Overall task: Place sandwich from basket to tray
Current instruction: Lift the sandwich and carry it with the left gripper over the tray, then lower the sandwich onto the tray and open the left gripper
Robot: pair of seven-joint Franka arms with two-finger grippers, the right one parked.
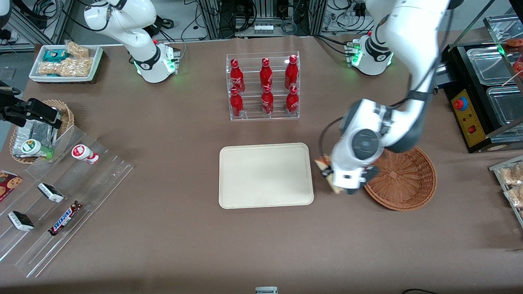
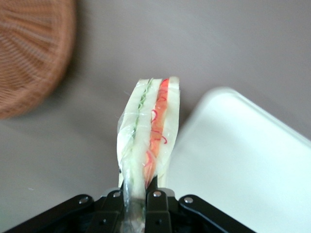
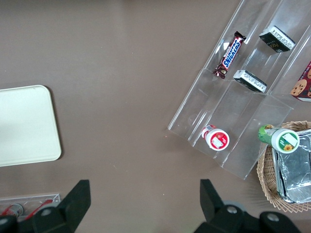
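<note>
My left gripper (image 1: 331,176) hangs above the bare table, in the gap between the cream tray (image 1: 265,175) and the round reddish-brown basket (image 1: 402,179). It is shut on the sandwich (image 1: 322,163), whose pale bread pokes out from under the wrist on the tray's side. In the left wrist view the gripper (image 2: 141,200) pinches the wrapped wedge of sandwich (image 2: 148,131) by one end, with the red-orange and green filling stripes facing the camera. A corner of the tray (image 2: 252,160) and the basket rim (image 2: 29,53) show on either side of it. The tray and the visible part of the basket hold nothing.
A clear rack of red bottles (image 1: 263,87) stands farther from the front camera than the tray. Toward the parked arm's end are stepped acrylic racks with snacks (image 1: 61,196), a small wicker basket (image 1: 41,130) and a white snack bin (image 1: 65,61). A black appliance (image 1: 486,94) sits at the working arm's end.
</note>
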